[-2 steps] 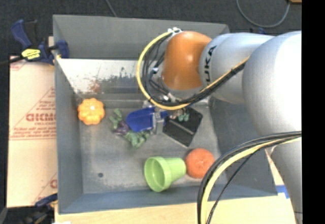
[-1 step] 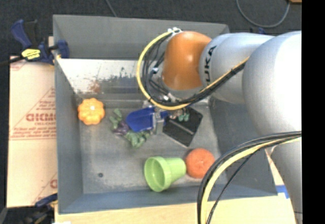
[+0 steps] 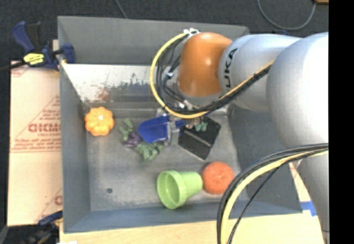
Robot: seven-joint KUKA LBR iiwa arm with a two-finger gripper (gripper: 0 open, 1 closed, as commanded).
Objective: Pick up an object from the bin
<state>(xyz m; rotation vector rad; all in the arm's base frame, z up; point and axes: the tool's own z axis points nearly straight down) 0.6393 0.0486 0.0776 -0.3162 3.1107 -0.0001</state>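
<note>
1. Low over the middle of the bin (image 3: 73,149), under the orange wrist cover (image 3: 202,66) and its loops of cable: the gripper (image 3: 177,125), at the end of the arm coming in from the right.
2. Cannot tell how far open the gripper stands, nor whether anything is held in it, with the wrist cover and cables masking most of it from above.
3. Hard against the gripper's left side: a blue rounded thing (image 3: 152,129), lying near the centre of the bin floor. Cannot tell whether touching or only just beside.
4. Pressed up to the blue thing on its left and lower side: a small green-and-purple bunch (image 3: 134,139), like toy grapes with leaves.
5. Just beside the gripper on its right: a black box (image 3: 199,140), lying skewed to the bin walls.
6. Well apart at the left wall: an orange-yellow pumpkin-shaped thing (image 3: 99,121), alone on bare floor.
7. Near the front wall: a light green cup (image 3: 177,187) on its side, mouth turned left, base touching an orange ball (image 3: 217,177) on its right.
8. Closest crowding around the blue thing: the bunch on one flank, the gripper and black box on the other.
</note>
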